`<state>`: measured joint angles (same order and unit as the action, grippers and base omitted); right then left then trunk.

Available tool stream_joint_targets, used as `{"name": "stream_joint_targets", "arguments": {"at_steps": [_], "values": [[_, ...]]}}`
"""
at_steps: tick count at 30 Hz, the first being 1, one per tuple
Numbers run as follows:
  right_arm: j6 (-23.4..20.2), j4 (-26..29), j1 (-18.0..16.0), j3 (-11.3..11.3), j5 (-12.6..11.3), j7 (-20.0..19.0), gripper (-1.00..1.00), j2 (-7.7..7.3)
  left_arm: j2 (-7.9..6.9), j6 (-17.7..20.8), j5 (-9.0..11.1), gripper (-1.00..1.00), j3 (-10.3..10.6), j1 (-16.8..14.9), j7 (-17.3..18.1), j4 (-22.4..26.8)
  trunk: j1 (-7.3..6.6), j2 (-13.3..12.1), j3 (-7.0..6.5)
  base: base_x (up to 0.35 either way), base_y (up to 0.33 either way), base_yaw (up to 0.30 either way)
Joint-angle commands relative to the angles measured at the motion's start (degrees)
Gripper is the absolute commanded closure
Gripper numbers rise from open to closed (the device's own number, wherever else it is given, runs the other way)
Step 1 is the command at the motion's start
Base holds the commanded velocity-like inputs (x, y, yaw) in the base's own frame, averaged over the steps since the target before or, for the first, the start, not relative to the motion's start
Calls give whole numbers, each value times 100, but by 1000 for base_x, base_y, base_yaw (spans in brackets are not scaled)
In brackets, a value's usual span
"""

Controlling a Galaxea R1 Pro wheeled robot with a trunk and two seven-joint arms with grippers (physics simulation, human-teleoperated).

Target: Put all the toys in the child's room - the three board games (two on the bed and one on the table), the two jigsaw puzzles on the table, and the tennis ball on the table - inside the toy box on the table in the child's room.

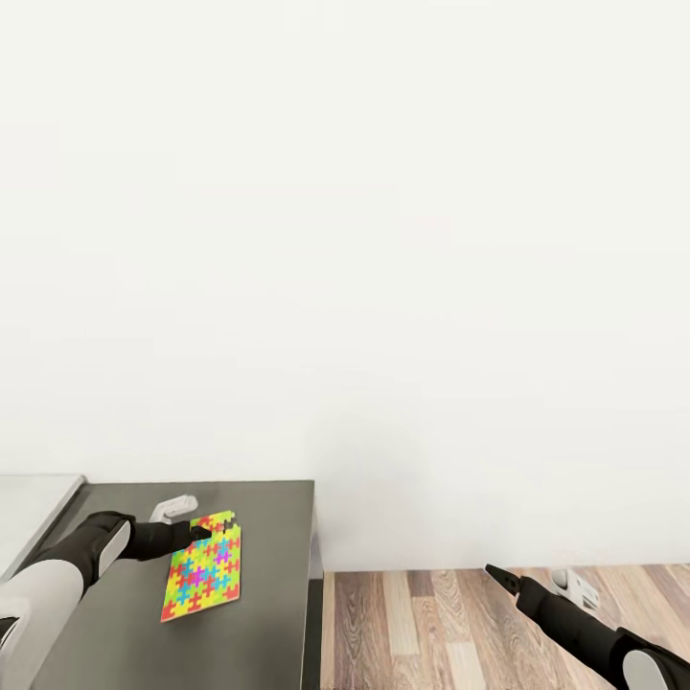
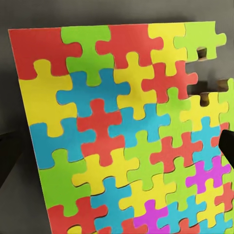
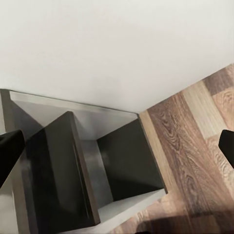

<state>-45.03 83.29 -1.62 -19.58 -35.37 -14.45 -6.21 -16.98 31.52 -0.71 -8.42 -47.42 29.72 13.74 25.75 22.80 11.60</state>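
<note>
White wall, wood-plank floor, and a dark grey-topped side unit (image 1: 259, 537) tucked in the corner, no readable writing or labels anywhere.

Left gripper (image 1: 203, 530) reaches forward over the unit's top with its arm stretched out low, fingertips at the near top edge of a jigsaw puzzle (image 1: 203, 565). It's not pinching that edge; the jaws are wide open over the puzzle. Close up, the puzzle (image 2: 122, 131) is red, yellow, green, blue and pink interlocking pieces, with a couple of pieces missing along one side. A small white thing (image 1: 174, 506) sits just beyond the gripper. Right gripper (image 1: 500, 576) hangs out over the floor, well apart from the puzzle, arm angled up from the lower right, fingers spread and holding nothing.
</note>
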Motion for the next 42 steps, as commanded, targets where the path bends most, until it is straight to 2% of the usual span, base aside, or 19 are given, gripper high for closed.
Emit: {"name": "stream_joint_targets", "arguments": {"at_steps": [1, 17, 42], "values": [[-32, 3, -5, -10, 14, -32, -100, -2, 1, 47, -8, -100, -37, -4, 16, 6, 3, 12, 21, 0, 0, 0], [-32, 3, -5, -10, -21, -32, -100, -12, 1, 47, -8, -100, -37, -4, 21, 6, 3, 12, 158, 0, 0, 0], [-33, 3, -5, -10, -40, -36, -100, -19, -12, 39, -12, -100, -37, -4, 100, 6, 3, 12, 173, 0, 0, 0]]}}
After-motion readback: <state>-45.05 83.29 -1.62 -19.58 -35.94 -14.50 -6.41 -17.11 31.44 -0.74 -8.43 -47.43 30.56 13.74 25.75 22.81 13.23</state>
